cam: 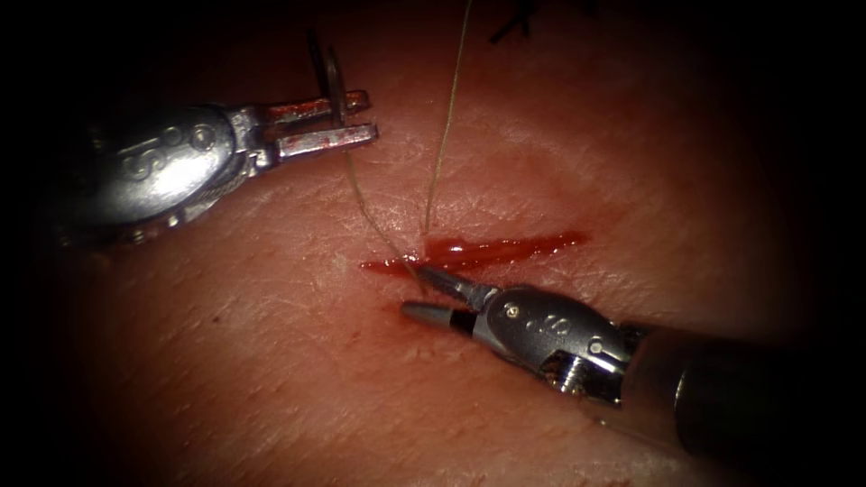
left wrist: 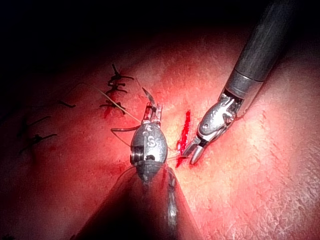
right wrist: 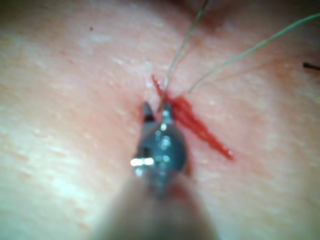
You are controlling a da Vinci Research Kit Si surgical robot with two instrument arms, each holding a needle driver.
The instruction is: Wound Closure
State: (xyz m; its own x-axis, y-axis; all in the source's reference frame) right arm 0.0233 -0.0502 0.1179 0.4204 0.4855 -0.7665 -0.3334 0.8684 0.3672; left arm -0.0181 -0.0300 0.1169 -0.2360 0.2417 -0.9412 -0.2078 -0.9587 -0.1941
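My left fingers grip the needle mid-curve, clear of the tissue; right fingers spread, empty, beside the cut and thread.

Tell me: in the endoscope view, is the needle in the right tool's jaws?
No. The left tool grips the needle above the tissue; the right tool stands open at the cut.

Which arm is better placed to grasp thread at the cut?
Right: its open gripper sits at the cut beside the thread, empty. The left gripper holds the needle mid-curve, off the tissue, left of the cut.
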